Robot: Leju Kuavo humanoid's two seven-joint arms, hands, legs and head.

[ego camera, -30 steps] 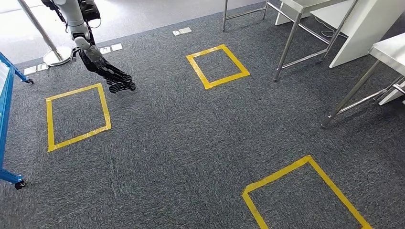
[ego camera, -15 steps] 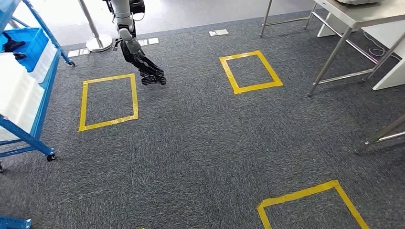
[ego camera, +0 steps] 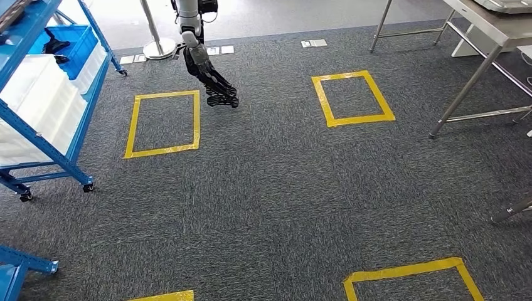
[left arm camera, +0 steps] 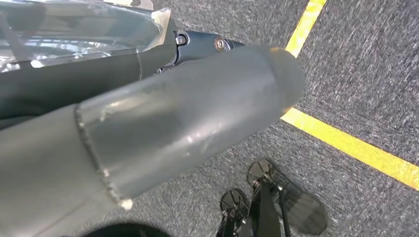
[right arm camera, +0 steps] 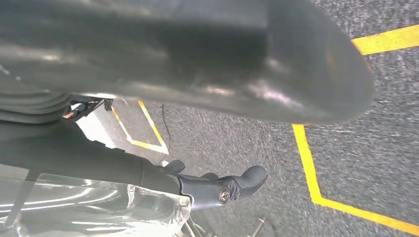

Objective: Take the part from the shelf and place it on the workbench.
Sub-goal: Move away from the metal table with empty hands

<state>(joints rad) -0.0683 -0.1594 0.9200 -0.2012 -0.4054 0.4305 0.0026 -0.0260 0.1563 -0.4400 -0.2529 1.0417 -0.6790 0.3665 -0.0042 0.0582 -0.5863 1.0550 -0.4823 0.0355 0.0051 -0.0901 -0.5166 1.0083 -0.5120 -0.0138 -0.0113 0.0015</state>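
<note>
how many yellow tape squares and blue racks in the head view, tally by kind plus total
yellow tape squares: 4 (two whole, two cut off at the bottom edge)
blue racks: 2 (one at the left, one corner at bottom left)
total: 6

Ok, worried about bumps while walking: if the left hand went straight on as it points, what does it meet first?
Probably the grey carpet floor, near the yellow tape line; nothing shows between it and the left hand, though depth is unclear.

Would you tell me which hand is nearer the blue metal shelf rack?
Likely left: the left hand hangs across a yellow tape square from the shelf rack; the right hand hangs over grey carpet.
</note>
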